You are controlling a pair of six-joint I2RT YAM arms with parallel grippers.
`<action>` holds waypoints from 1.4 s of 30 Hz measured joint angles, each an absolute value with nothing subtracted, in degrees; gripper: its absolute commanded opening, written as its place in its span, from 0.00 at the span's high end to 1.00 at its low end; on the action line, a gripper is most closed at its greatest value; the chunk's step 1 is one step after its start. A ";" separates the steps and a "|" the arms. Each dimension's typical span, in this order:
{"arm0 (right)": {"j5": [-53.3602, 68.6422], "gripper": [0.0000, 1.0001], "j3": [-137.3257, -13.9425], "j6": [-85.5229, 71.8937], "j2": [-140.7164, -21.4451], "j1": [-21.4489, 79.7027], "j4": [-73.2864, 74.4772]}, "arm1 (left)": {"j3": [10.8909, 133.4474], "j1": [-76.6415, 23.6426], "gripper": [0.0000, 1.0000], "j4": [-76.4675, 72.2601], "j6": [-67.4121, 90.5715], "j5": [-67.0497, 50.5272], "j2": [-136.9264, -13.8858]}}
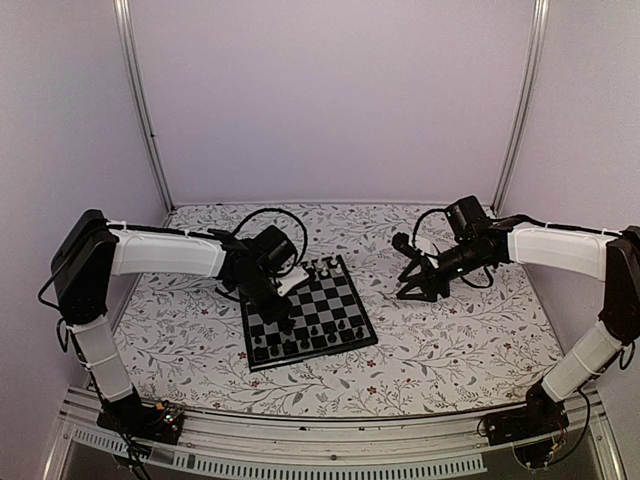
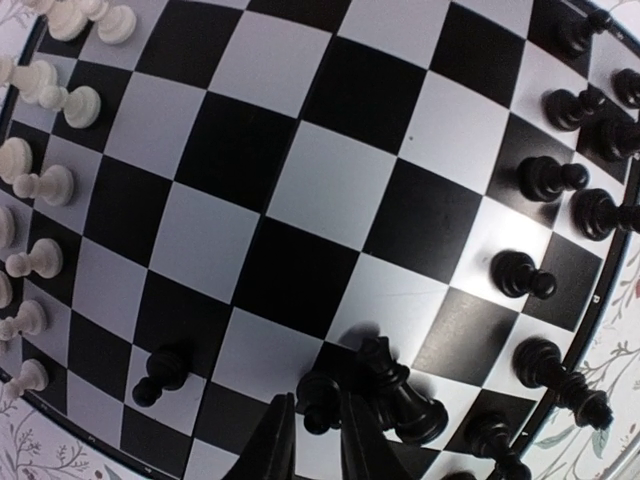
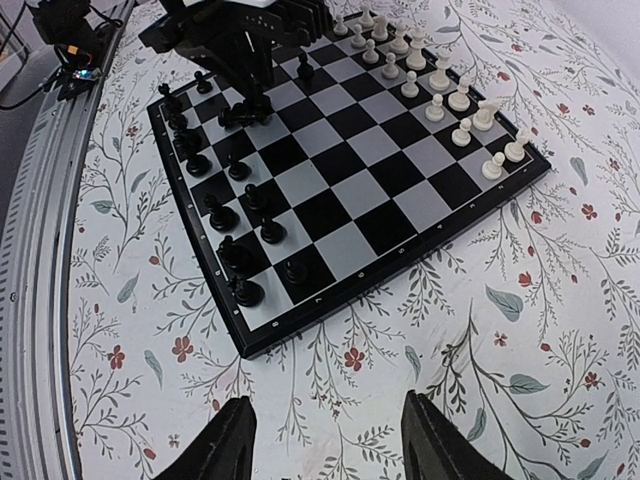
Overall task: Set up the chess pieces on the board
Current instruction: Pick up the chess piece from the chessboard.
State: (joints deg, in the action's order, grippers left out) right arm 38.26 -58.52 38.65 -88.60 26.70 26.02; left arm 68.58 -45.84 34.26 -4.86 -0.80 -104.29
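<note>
A: Floral tabletop (image 1: 450,350), board (image 3: 370,190) left of centre. Step?
B: Black side, I'd say. The left gripper (image 2: 318,430) straddles a black pawn (image 2: 320,395) near the board's left edge; can't tell if it's clamped. The right gripper (image 3: 335,440) is wide open and empty, off the right edge.
A: Next?
B: Probably a firm pinch, then a lift clear of the tall black piece (image 2: 405,395).

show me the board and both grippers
the board (image 3: 345,200), right wrist view, bare square near its middle
left gripper (image 2: 318,420), left wrist view, midway between its fingertips
right gripper (image 3: 335,425), right wrist view, midway between its fingertips
</note>
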 measured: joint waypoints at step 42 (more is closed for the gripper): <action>38.37 0.48 -58.52 38.65 -89.47 26.70 26.63 | 64.51 -43.72 1.00 37.98 -1.34 -4.78 -97.80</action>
State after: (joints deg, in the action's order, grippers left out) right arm 38.37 -58.52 38.65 -89.47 26.70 26.63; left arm 64.51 -43.72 37.98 -1.34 -4.78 -97.80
